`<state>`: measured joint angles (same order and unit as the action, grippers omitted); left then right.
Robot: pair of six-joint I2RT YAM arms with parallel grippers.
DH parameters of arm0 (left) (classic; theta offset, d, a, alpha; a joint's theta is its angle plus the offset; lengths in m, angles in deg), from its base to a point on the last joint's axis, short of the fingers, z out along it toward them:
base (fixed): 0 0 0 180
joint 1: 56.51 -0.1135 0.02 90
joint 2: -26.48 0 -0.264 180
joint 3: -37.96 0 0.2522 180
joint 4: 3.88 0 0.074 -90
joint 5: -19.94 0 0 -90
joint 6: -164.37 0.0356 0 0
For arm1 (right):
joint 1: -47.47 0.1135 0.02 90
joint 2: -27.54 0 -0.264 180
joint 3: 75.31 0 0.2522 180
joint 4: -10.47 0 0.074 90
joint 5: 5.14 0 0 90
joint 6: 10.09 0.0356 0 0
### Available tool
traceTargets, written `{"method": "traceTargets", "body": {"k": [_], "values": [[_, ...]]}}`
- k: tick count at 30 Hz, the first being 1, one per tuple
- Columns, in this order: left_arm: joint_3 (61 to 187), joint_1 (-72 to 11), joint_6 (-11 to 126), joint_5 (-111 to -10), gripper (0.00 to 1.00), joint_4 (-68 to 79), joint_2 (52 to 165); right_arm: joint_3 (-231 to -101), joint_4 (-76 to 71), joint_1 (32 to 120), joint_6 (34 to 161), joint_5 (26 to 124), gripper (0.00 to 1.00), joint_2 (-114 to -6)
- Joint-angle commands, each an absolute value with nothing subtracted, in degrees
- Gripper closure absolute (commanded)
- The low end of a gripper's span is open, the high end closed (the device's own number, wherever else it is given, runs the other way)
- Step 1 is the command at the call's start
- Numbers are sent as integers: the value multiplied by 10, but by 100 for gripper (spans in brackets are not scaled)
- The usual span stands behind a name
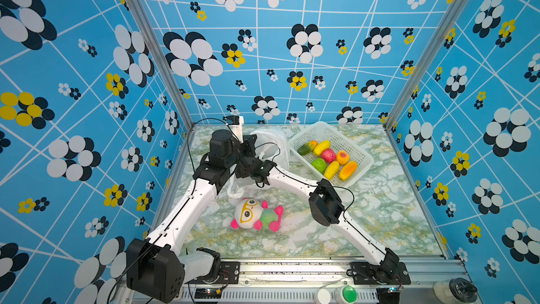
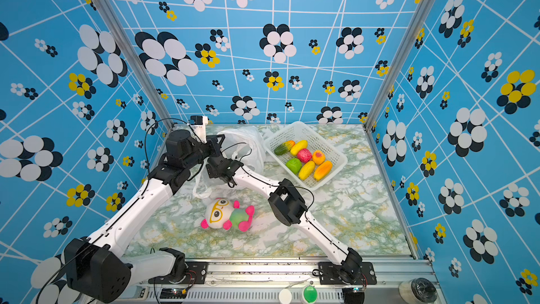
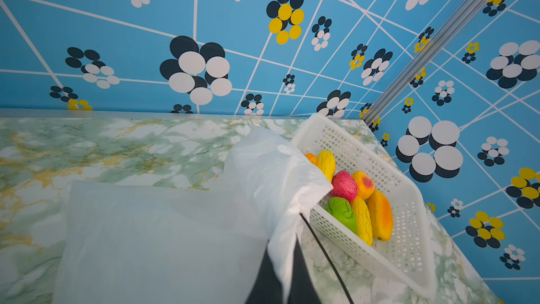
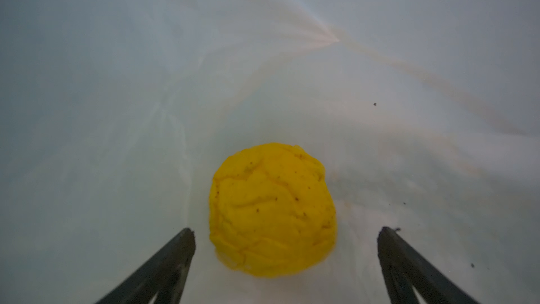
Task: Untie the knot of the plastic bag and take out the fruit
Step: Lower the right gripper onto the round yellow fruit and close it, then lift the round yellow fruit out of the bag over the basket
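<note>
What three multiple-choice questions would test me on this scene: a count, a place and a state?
1. How many toy fruits lie in the white perforated plastic basket? A five, B seven, C nine.
2. Where is the lumpy round yellow toy fruit? A in the basket, B inside the thin translucent white plastic bag, C under the basket.
3. The right gripper is: A open, B shut on that fruit, C shut on the bag.
Answers: B, seven show in both top views; B, white plastic surrounds it in the right wrist view; A, its fingers stand apart beside the fruit.
</note>
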<state>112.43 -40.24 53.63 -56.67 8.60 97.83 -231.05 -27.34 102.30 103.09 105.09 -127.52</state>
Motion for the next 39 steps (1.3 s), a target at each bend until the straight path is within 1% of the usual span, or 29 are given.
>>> {"method": "traceTargets", "body": {"k": [1, 5, 14, 16, 21, 25, 30, 36, 39], "values": [[1119, -398, 552, -542, 100, 71, 965, -2359, -315, 1010, 1054, 1027, 1, -1317], [1108, -399, 552, -514, 100, 48, 958, -2361, -317, 999, 1069, 1013, 7, -1324], [1098, -399, 550, -535, 100, 41, 951, -2334, -308, 996, 1068, 1026, 42, -1304], [1096, -399, 550, -542, 100, 41, 950, -2321, -304, 996, 1068, 1031, 48, -1293], [1092, -399, 552, -554, 100, 36, 951, -2248, -265, 998, 1058, 1045, 59, -1236], [1084, -401, 551, -579, 100, 24, 954, -2131, -191, 1006, 1041, 1066, 63, -1158], [1081, -405, 548, -588, 100, 14, 964, -1966, -62, 1009, 1036, 1067, 64, -1059], [1074, -407, 543, -594, 100, 3, 966, -1859, 11, 1010, 1028, 1067, 68, -987], [1070, -410, 540, -599, 100, 1, 960, -1784, 70, 1010, 1016, 1047, 68, -939]]}}
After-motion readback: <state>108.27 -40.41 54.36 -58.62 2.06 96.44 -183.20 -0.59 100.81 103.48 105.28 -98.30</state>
